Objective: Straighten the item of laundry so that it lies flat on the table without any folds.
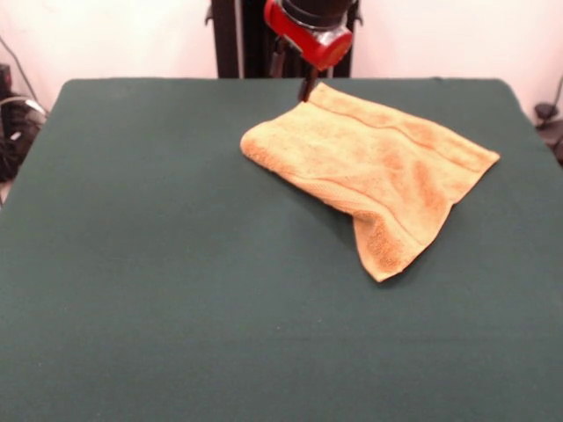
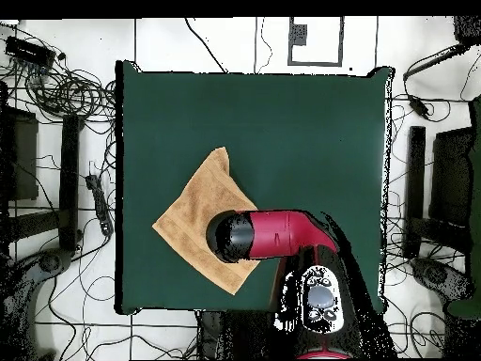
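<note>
The item of laundry, an orange-tan towel (image 1: 369,163), lies on the green table (image 1: 176,264) at the far right in the front view. It is doubled over, with a rounded fold along its left edge and a flap hanging toward the near corner. Band stripes run along its far edge. My gripper (image 1: 308,90) comes down from the red arm and sits at the towel's far corner. I cannot see how it is set. In the overhead view the towel (image 2: 193,221) lies as a diamond at the table's (image 2: 310,132) left, and the red arm (image 2: 272,235) covers its right part and the gripper.
The robot's black pedestal (image 1: 237,35) stands behind the table's far edge. Cables (image 2: 70,89) and dark stands (image 2: 442,179) lie on the floor on both sides of the table. The towel's right corner lies near the table's right edge in the front view.
</note>
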`<state>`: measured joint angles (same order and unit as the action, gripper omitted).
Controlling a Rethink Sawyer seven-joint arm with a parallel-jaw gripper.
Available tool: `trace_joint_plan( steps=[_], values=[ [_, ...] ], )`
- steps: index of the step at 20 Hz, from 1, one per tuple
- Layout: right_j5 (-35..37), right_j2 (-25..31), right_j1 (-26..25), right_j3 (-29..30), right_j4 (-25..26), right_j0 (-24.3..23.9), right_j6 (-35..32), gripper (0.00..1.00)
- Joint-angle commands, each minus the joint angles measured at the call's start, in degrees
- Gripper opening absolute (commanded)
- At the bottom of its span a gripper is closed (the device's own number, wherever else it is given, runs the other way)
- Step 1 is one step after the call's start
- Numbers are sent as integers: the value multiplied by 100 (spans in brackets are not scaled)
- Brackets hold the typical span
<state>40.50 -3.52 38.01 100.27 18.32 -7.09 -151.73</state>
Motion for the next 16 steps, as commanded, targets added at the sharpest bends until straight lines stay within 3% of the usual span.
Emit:
trace_joint_plan(
  steps=[1,11,16],
  values=[
    [-337,172,-288,83,-370,146,-726,100],
    [-113,227,-150,77,-428,167,-641,100],
    [-416,189,-309,99,-399,222,-782,100]
  ],
)
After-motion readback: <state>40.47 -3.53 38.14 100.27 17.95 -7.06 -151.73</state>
